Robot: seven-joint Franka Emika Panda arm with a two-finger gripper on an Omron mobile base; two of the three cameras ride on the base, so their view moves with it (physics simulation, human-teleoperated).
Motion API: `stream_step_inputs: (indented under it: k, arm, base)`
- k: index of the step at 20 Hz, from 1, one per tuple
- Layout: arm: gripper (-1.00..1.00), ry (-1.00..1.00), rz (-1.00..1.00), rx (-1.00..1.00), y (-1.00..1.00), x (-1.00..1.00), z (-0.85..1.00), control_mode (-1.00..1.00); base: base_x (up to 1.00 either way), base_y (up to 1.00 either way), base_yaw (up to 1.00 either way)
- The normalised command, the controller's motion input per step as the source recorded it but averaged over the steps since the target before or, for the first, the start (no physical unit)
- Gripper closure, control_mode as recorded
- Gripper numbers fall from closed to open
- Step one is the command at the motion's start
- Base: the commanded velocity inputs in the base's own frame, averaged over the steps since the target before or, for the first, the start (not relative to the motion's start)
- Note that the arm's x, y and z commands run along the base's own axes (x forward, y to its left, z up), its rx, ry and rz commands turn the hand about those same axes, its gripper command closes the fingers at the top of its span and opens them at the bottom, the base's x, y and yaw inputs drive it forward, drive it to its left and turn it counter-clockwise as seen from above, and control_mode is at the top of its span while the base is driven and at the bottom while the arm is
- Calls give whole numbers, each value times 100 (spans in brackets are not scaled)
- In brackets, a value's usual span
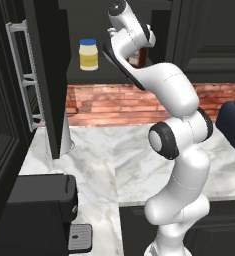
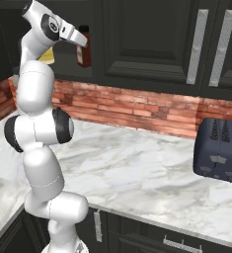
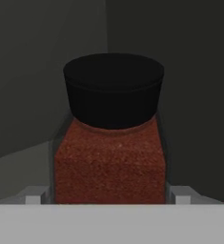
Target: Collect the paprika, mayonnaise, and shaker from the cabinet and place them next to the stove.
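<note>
- Mayonnaise [image 1: 88, 54] stood on the cabinet [image 1: 49, 75] shelf, left of the arm, untouched.
- Paprika [image 3: 111, 138] stood upright further right in the same recess, close to a rear corner; the right base view showed it [image 2: 84, 48] just beyond the end effector [image 2: 79, 38].
- End effector [image 3: 108, 199] was wide open, one fingertip [image 3: 33, 199] on each side of the bottle's lower body, nothing gripped yet.
- Judged: rigid, smooth-sided bottle, probably light, possibly slippery and top-heavy if taken high.
- Best hold: flat body sides below the black cap, squeezed squarely, not on the cap.
- Bench [image 2: 137, 168] below carried a toaster [image 2: 220, 150].
</note>
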Motion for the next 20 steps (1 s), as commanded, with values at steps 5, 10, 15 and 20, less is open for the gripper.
stream_step_inputs:
  k: [5,10,15,20]
  arm:
    - [100,0,0,2,0,0,-14,-100]
    - [100,-2,0,3,-1,-2,-25,-100]
    - [100,-11,0,0,11,-33,-46,-100]
    - [100,-14,5,0,32,-64,-19,-100]
  base:
    - [0,0,0]
    - [0,0,0]
    - [0,0,0]
    - [0,0,0]
